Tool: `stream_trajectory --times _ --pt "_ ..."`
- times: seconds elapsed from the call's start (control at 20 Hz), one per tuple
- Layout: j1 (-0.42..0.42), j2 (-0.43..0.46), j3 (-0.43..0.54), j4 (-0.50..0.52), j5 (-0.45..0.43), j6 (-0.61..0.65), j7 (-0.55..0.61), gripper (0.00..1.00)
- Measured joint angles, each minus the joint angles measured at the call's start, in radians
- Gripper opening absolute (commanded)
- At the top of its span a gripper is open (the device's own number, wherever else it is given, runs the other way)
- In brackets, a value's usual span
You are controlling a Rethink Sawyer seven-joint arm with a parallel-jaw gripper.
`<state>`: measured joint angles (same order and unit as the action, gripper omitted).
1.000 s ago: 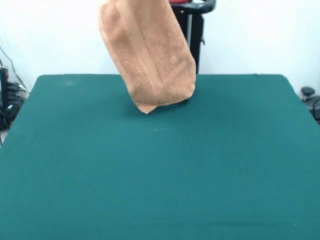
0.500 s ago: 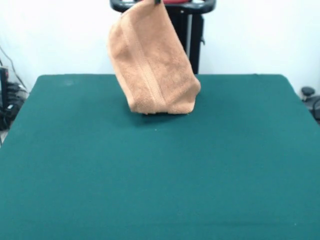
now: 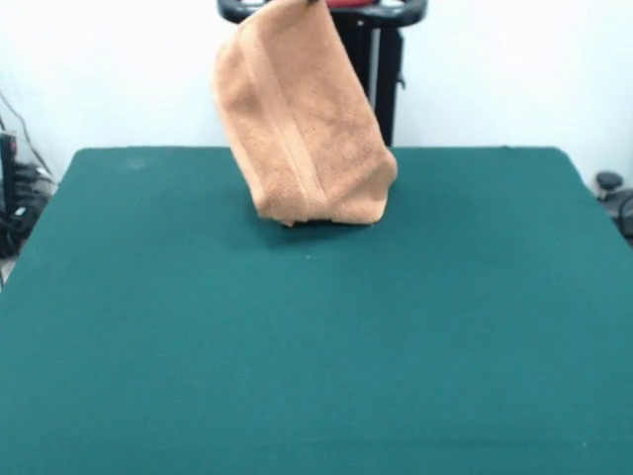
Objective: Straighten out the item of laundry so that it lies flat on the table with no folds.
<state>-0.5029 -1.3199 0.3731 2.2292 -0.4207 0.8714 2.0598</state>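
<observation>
The towel (image 3: pixel 302 124) was hung below the hand, which was hidden at the top edge, its grip not discernible. Its long axis sloped steeply, lowest edge near the desk's (image 3: pixel 316 346) far edge.

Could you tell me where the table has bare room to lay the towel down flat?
The towel hangs from the top edge, its bottom at or just over the table near the far edge's middle. Everything nearer the camera is bare green, and so are the strips left and right of the towel. Only that far-middle spot is taken.
</observation>
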Motion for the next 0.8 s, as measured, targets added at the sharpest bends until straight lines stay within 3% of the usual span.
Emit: stream_trajectory --times 0.45,0.8 --pt "0.046 -0.07 -0.001 -0.003 0.04 0.088 0.0 0.0" --pt "0.064 -0.043 -0.001 -0.043 0.045 0.205 0.0 0.0"
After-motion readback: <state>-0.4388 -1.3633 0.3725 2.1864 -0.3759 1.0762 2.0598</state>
